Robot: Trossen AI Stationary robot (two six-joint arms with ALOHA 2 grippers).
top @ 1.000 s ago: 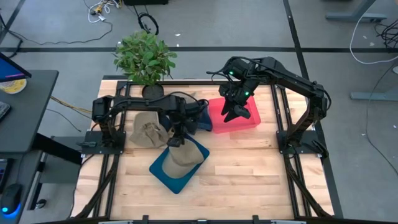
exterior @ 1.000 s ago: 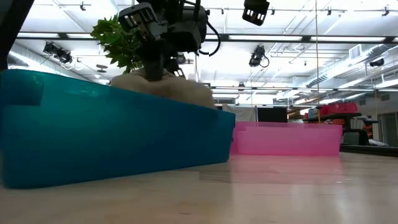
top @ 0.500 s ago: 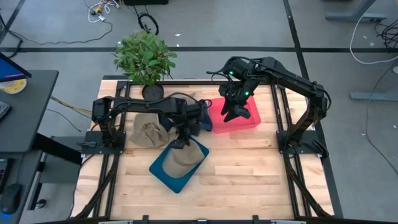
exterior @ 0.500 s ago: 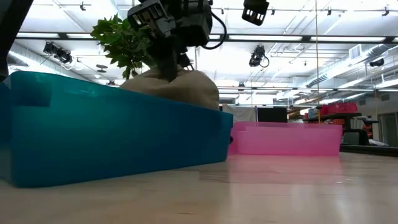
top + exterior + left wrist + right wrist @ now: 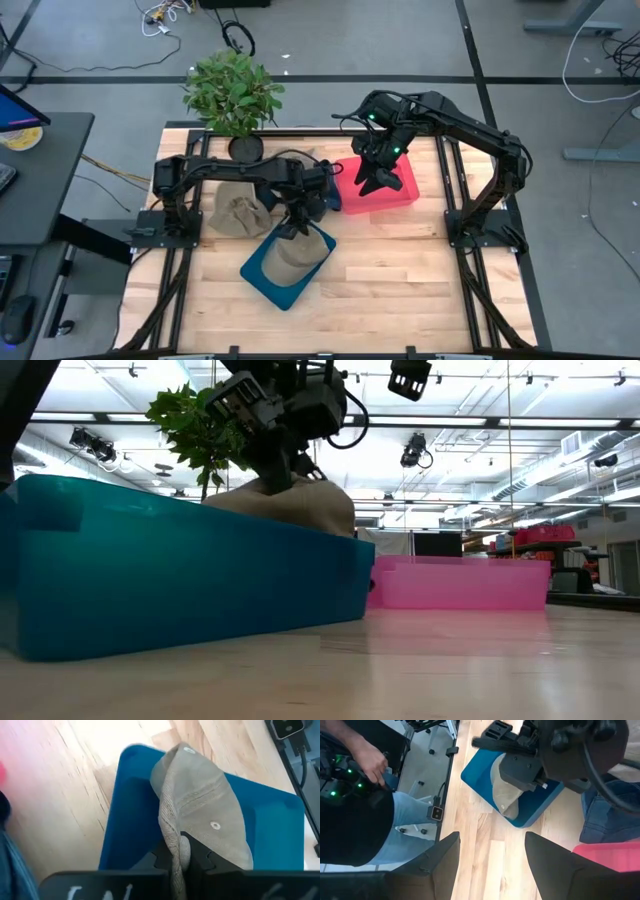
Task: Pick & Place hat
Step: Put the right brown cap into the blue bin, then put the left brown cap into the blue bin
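Your left gripper is pinched shut on the rim of the tan hat, which lies mostly inside the blue bin. From the gripper, the hat stretches toward 6 o'clock in the overhead view, its long axis along the bin. Your right gripper waits partly open over the pink bin. The bin wall hides the hat's underside.

The left tool pointed down with its fingers pressed together. The right tool hung with fingers spread apart.
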